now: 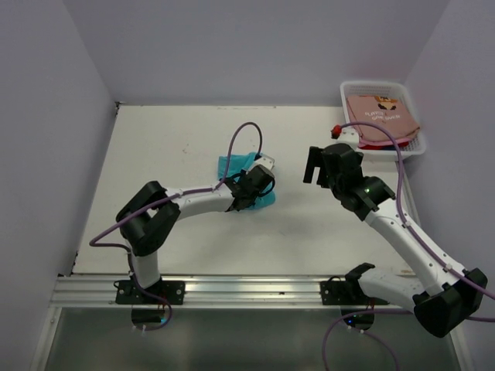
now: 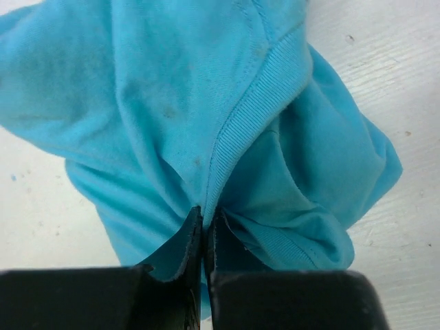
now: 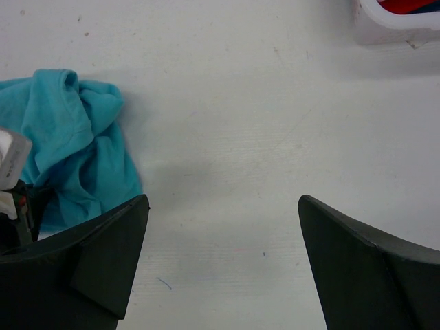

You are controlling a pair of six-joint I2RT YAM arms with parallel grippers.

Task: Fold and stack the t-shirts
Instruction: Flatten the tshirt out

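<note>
A crumpled teal t-shirt (image 1: pixel 236 166) lies bunched at the table's middle. My left gripper (image 1: pixel 259 171) is shut on its ribbed collar edge; in the left wrist view the fingertips (image 2: pixel 194 223) pinch the teal t-shirt (image 2: pixel 206 103). My right gripper (image 1: pixel 312 165) is open and empty, held above bare table to the right of the shirt. The right wrist view shows the teal t-shirt (image 3: pixel 72 148) at the left, beside my left arm. A salmon-pink t-shirt (image 1: pixel 380 116) with dark print lies folded in the basket, with red and blue edges under it.
A white plastic basket (image 1: pixel 387 149) stands at the back right corner; its corner shows in the right wrist view (image 3: pixel 395 17). A purple cable loops over the left arm. White walls close the table at back and sides.
</note>
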